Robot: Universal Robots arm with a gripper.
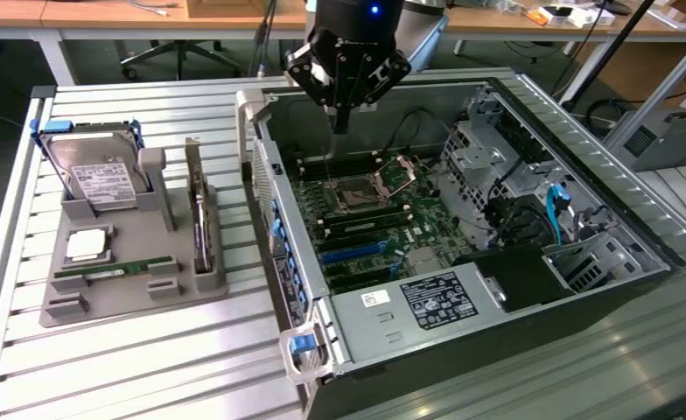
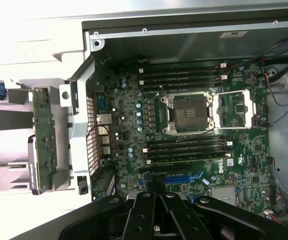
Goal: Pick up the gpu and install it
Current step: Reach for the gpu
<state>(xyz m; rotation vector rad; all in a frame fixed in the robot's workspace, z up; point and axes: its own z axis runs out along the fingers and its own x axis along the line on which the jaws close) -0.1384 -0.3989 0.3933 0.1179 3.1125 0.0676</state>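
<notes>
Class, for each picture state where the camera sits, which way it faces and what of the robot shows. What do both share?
Exterior view: high beside the table, looking down at the open computer case and parts tray; shut pincer above the case.
Wrist view: on the wrist, facing down into the case; the pincer shows.
Shared: motherboard, CPU socket.

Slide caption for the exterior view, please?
Shut black gripper hovers over the open metal computer case; the thin dark gpu card stands in a grey holder outside.

Closed, empty claw [image 1: 340, 125] hangs over the open case [image 1: 500, 372]; the gpu [image 1: 202, 229] stands in the grey rack [image 1: 127, 293].
</notes>
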